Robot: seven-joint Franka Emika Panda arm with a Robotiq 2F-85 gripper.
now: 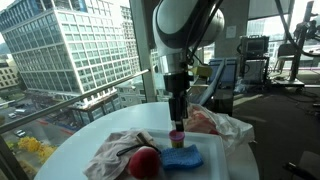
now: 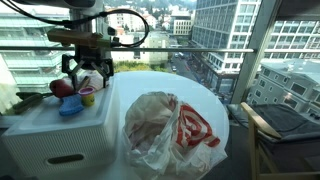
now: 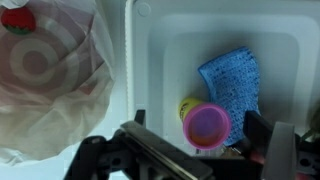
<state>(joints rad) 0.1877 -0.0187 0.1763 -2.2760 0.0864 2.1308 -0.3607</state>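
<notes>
The claw [image 3: 197,124] hangs straight down over a white tub [image 3: 128,60], its two fingers [image 3: 256,128] spread well apart and gripping nothing. In the wrist view the cup [image 3: 207,127] shows right between them, its pink mouth facing the camera and a yellow side peeking out behind. In both exterior views the claw [image 1: 177,115] is just above the cup [image 1: 177,137], and whether the tips touch it I cannot tell.

The cup [image 2: 87,97] stands on the tub's raised top. Of the things on top, it is the one closest to the tub's edge on the bag's side. A blue sponge [image 3: 230,85] lies flat just beside it, toward the tub's far wall in the wrist view. Past the sponge [image 1: 182,157] in an exterior view sits a red round thing [image 1: 143,162], a ball or a fruit, too blurred to say which. A pale cloth [image 1: 115,152] is crumpled against it and hangs over the tub's rim.

Outside the tub [image 2: 60,135], a crumpled white plastic bag [image 2: 165,130] with a red ring mark lies near the edge of the round white table [image 2: 150,85], close beside the tub's wall. The same bag [image 3: 50,70] fills the left of the wrist view

Beyond the table's edge [image 1: 80,150] stand tall windows [image 1: 80,50] with city buildings outside
</notes>
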